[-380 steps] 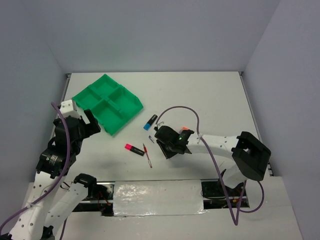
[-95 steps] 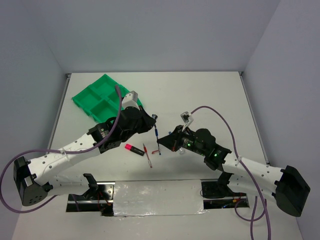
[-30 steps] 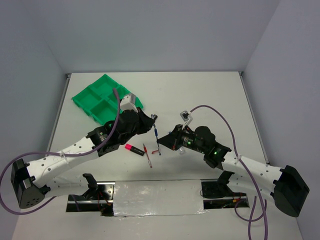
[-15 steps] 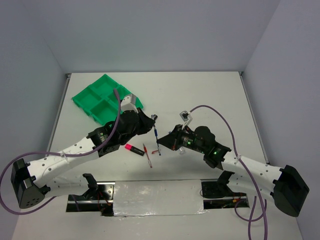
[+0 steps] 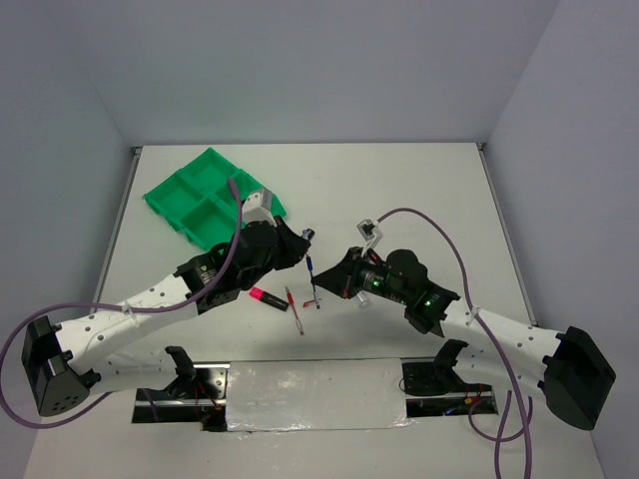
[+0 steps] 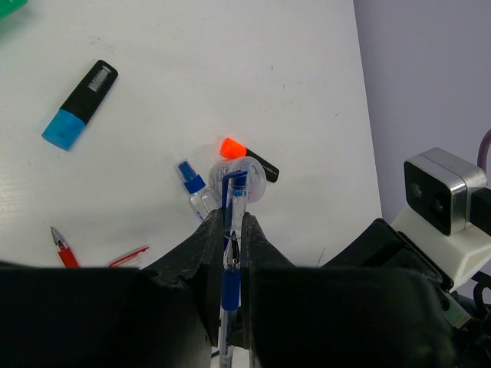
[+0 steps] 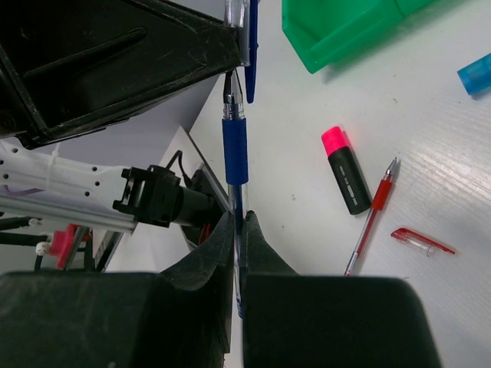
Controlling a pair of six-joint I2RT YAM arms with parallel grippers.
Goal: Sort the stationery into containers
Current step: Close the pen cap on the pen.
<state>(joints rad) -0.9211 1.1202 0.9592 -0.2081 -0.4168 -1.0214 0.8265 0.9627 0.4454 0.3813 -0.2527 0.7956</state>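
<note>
— What have your jaws got?
— My right jaws are clamped tight on the blue pen (image 7: 235, 149), its tip bare. My left jaws pinch the clear cap (image 6: 238, 192), just beside that tip.
— And around them?
— We meet mid-frame over the counter (image 5: 419, 200). Pink highlighter (image 5: 268, 297) and red pen (image 5: 295, 309) lie lower left of us, and the green tray (image 5: 205, 193) is upper left.

The blue pen (image 5: 314, 271) is raised above the surface's centre; pink highlighter (image 5: 265, 296) and uncapped red pen (image 5: 295, 309) lie at its seven o'clock; green tray (image 5: 215, 175) at ten.
</note>
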